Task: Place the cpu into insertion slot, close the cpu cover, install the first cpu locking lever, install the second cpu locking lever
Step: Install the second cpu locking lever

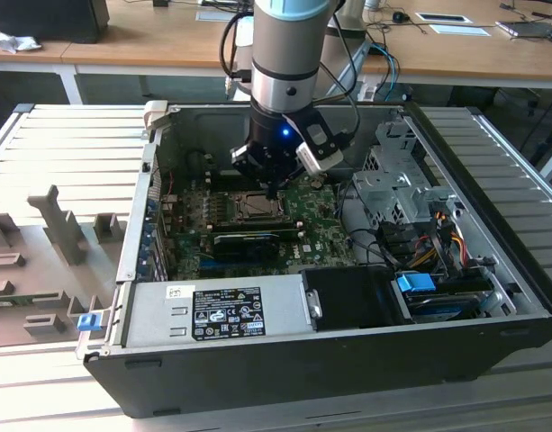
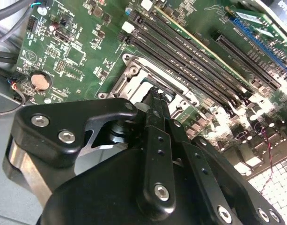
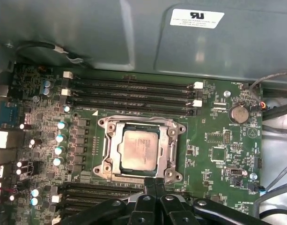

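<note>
The gripper (image 3: 154, 183) is clenched with nothing in it, its tips at the socket's near edge. Just beyond them the cpu (image 3: 139, 148) lies flat in its slot, the cover (image 3: 142, 126) already down around it, framing its top.

Small flat square silvery-tan cpu (image 3: 139, 149) sat in its socket, thin square silvery metal cpu cover (image 3: 109, 151) down around it, on the green motherboard (image 3: 218, 154) inside the open dark-grey computer case (image 1: 492, 261). Black gripper (image 1: 274, 191) hung just over the socket's edge.
</note>
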Available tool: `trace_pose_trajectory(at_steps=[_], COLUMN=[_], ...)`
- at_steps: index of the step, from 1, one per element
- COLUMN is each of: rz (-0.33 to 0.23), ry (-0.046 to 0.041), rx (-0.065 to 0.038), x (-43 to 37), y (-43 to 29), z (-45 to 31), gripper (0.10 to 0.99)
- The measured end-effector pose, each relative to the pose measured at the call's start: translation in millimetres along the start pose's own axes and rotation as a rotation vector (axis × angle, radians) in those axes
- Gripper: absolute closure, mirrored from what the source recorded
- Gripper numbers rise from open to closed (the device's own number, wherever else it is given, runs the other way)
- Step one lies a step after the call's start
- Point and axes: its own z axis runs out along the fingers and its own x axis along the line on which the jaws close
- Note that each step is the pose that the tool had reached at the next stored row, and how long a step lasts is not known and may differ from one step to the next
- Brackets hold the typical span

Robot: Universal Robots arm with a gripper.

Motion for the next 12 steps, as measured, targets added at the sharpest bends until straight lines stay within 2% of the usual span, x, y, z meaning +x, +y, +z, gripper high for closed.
trace_pose_trajectory(at_steps=[4,8,10,12], rz=[0.0,0.0,0.001,0.001], ry=[0.0001,0.0028,0.0062,0.0058], rx=[0.0,-0.001,-0.005,-0.012], x=[8.7,9.1,9.2,10.8], y=[0.6,0.5,-0.5,-4.5], z=[0.0,1.3,2.9,5.1], gripper=[0.98,0.98,0.98,0.98])
